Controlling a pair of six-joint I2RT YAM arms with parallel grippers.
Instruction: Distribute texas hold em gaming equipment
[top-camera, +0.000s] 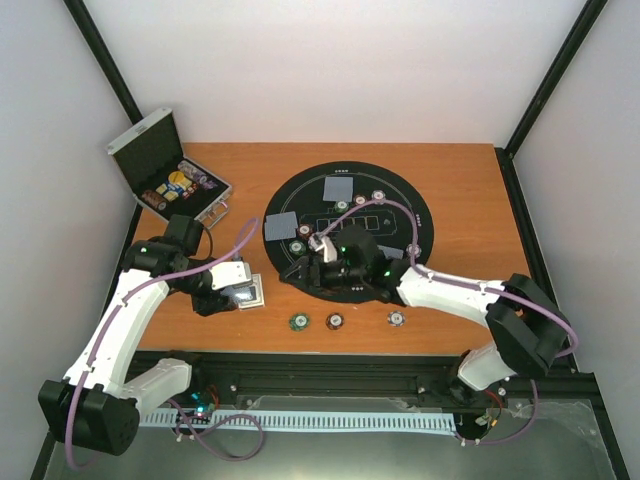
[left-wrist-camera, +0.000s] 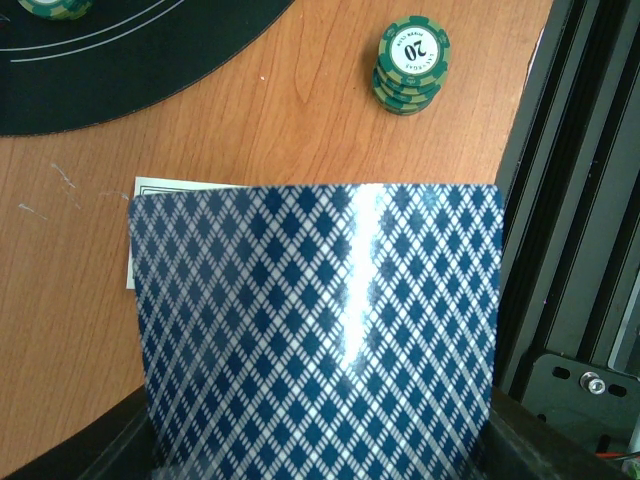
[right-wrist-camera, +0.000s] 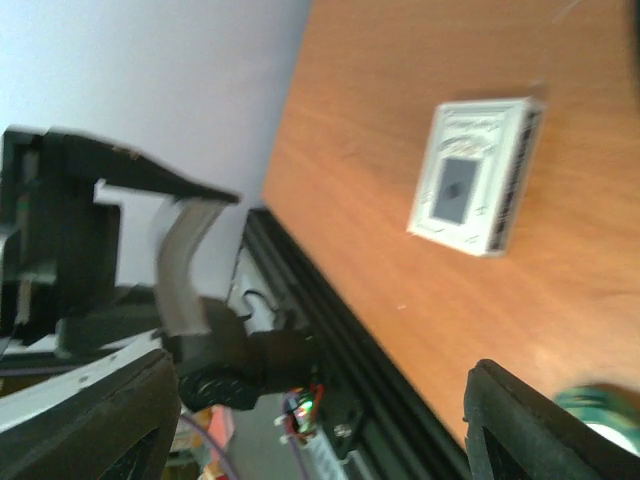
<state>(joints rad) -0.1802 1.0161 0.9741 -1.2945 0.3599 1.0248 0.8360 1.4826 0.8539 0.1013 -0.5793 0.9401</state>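
Left gripper (left-wrist-camera: 320, 455) clamps playing card (left-wrist-camera: 320, 320) — green chips (left-wrist-camera: 410, 65) upper right | right gripper (right-wrist-camera: 315, 420) wide apart, empty — card deck (right-wrist-camera: 475, 180) upper right

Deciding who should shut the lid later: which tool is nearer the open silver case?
Left. The left tool, gripping a card, is just on the near side of the silver case. The right tool is over the black mat, farther to the right.

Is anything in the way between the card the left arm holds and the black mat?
The card deck lies on the table between the card in the left gripper and the edge of the mat. The green chips stand off to one side. Farther in, the right arm lies across the mat's near part.
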